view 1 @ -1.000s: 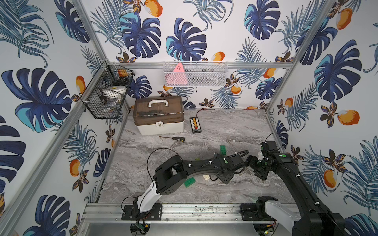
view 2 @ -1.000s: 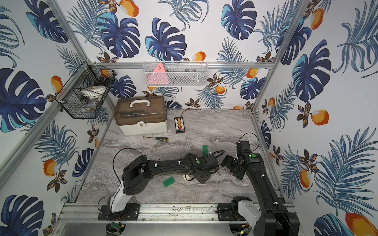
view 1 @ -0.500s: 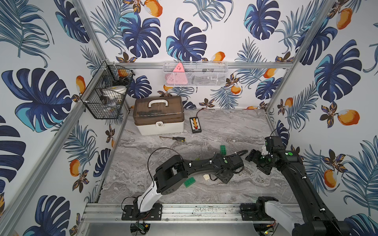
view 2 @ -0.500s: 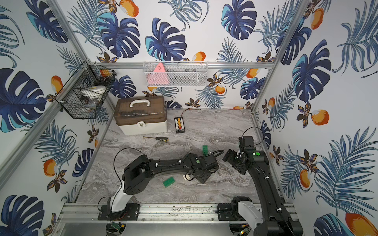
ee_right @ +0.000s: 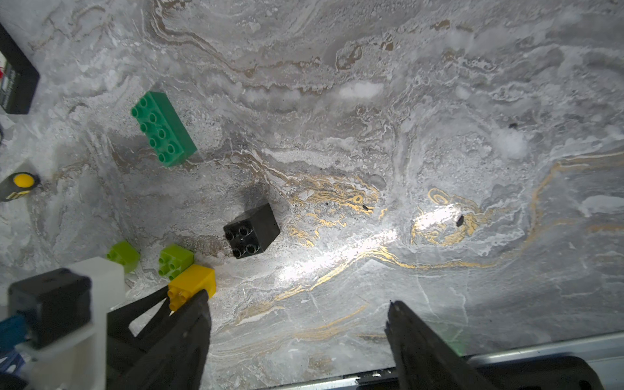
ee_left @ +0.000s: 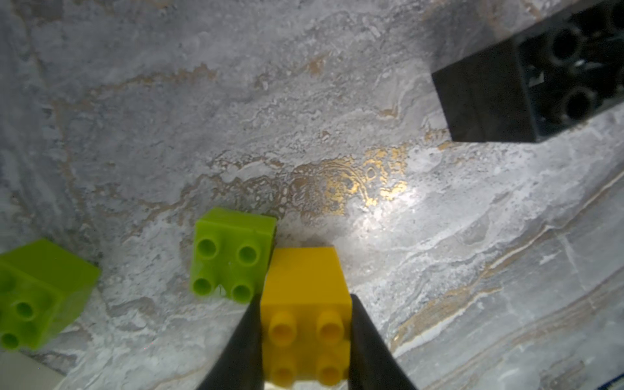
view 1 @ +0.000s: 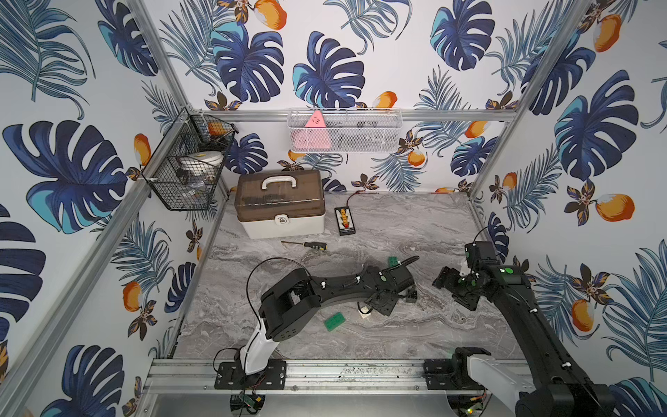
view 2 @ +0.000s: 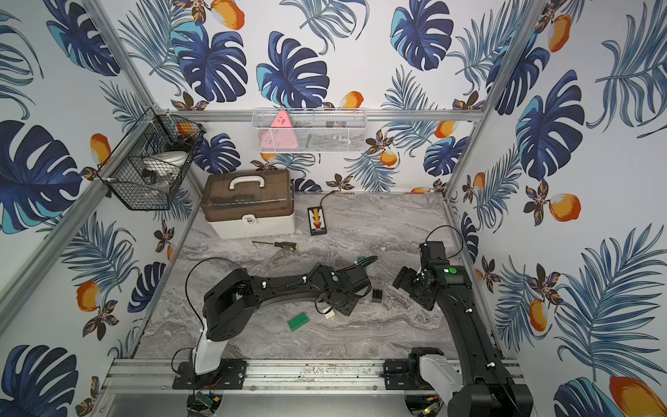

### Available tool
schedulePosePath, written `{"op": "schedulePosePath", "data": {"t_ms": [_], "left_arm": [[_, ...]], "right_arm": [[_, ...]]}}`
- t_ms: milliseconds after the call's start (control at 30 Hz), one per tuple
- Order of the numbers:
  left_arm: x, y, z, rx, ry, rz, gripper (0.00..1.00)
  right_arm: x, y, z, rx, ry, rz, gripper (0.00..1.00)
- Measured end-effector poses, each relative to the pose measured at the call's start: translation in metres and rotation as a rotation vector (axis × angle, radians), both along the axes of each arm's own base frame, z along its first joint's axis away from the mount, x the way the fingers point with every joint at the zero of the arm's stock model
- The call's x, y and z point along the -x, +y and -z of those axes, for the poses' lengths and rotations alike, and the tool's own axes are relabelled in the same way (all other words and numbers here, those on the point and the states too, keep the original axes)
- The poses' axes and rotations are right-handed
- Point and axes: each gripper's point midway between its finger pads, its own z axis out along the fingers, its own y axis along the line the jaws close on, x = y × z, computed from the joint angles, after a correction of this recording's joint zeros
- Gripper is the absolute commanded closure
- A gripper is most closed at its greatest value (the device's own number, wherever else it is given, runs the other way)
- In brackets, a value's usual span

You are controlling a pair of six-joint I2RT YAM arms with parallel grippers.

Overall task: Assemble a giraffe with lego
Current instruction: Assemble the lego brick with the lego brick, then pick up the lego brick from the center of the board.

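We log the left fingers (ee_left: 243,337) clamped on the yellow brick (ee_left: 304,280), low over the worktop (ee_left: 337,101) and just beside a lime brick (ee_left: 233,256). Right fingers (ee_right: 182,337) spread wide, holding nothing.

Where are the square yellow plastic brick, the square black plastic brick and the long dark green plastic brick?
square yellow plastic brick (ee_left: 305,317): left wrist view, studded face.
square black plastic brick (ee_right: 243,241): right wrist view, studded face.
long dark green plastic brick (ee_right: 162,130): right wrist view, studded top.
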Motion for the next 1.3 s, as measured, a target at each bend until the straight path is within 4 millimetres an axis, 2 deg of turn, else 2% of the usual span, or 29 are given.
{"op": "schedulePosePath", "data": {"t_ms": [400,467,667,867,967,1067,1167,1233,1300], "left_arm": [[-0.009,0.007,0.002,0.033,0.005,-0.073,0.58],[-0.009,0.020,0.010,-0.016,0.008,-0.086,0.56],[-0.006,0.029,0.010,-0.038,0.041,-0.100,0.50],[0.001,0.039,0.008,-0.057,0.080,-0.105,0.41],[-0.001,0.043,-0.004,-0.043,0.074,-0.116,0.38],[-0.005,0.047,-0.028,-0.002,0.048,-0.126,0.37],[-0.009,0.056,-0.052,0.041,0.019,-0.136,0.37],[-0.010,0.064,-0.063,0.060,0.007,-0.151,0.36],[-0.010,0.071,-0.068,0.067,0.001,-0.163,0.36]], "right_arm": [[-0.007,0.002,-0.004,0.013,0.002,-0.024,0.17],[-0.008,0.002,-0.005,0.013,0.000,-0.026,0.17],[-0.012,0.002,-0.006,0.017,0.002,-0.027,0.16],[-0.019,0.002,-0.011,0.018,-0.007,-0.031,0.14],[-0.025,0.003,-0.010,0.020,0.006,-0.044,0.13],[-0.038,0.018,-0.006,0.028,0.036,-0.109,0.12],[-0.062,0.051,0.001,0.067,0.057,-0.249,0.11],[-0.079,0.070,0.010,0.088,0.076,-0.306,0.11],[-0.094,0.078,0.023,0.109,0.098,-0.331,0.11]]}}
